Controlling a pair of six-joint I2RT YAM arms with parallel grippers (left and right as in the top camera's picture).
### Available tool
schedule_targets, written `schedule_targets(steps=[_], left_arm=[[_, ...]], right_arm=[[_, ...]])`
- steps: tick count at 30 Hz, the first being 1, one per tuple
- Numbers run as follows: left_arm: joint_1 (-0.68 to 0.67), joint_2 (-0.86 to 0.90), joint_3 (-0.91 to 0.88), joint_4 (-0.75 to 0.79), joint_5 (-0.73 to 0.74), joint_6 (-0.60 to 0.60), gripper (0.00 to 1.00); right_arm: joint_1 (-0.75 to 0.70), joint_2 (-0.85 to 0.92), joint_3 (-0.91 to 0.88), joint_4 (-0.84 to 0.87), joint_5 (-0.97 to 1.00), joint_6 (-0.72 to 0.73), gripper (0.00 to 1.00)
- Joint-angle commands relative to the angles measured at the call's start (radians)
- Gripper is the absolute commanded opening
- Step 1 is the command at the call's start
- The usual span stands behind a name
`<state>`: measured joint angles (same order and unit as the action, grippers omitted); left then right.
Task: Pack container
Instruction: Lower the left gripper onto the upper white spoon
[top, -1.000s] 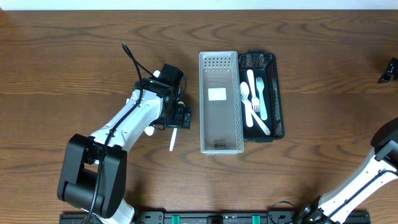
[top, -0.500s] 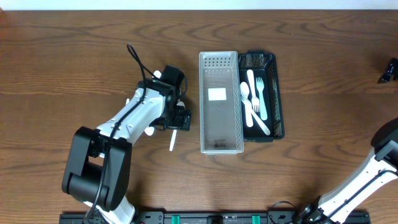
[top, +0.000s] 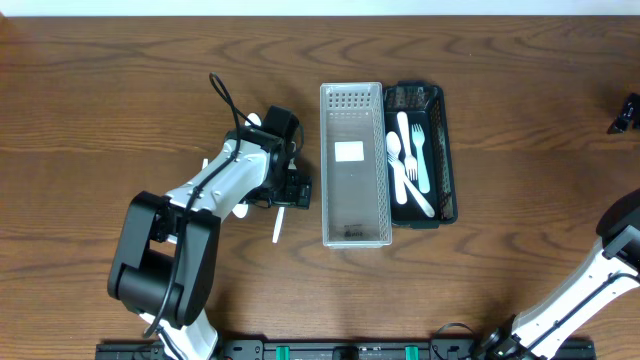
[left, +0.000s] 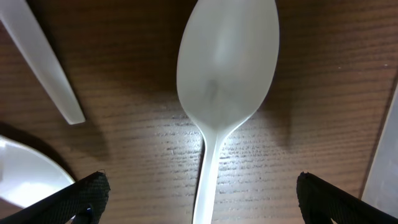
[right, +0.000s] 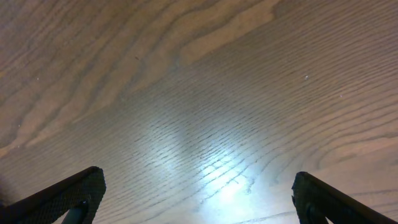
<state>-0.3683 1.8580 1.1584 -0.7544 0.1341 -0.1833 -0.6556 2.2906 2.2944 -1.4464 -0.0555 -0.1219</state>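
Left claw (left: 202, 190) hung released over the counter (top: 120, 100), its fingers spread wide on either side of a white spoon (left: 227, 68) and clear of it. Right claw (right: 199, 186) was released too, above bare wood. Mid-counter lay the clear container (top: 355, 200), a black tray (top: 447, 150) of white cutlery (top: 410, 160) just beside its right wall; the spoon lay left of the container
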Motion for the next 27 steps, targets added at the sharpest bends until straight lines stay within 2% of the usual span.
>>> schedule_targets(steps=[1,27], left_arm=[[-0.002,0.023,0.021,0.001,0.012,-0.005,0.98],[-0.002,0.086,0.021,0.026,0.012,-0.005,0.98]], right_arm=[[-0.009,0.006,-0.001,0.0,-0.004,-0.014,0.99],[-0.009,0.006,-0.001,0.0,-0.004,-0.014,0.99]])
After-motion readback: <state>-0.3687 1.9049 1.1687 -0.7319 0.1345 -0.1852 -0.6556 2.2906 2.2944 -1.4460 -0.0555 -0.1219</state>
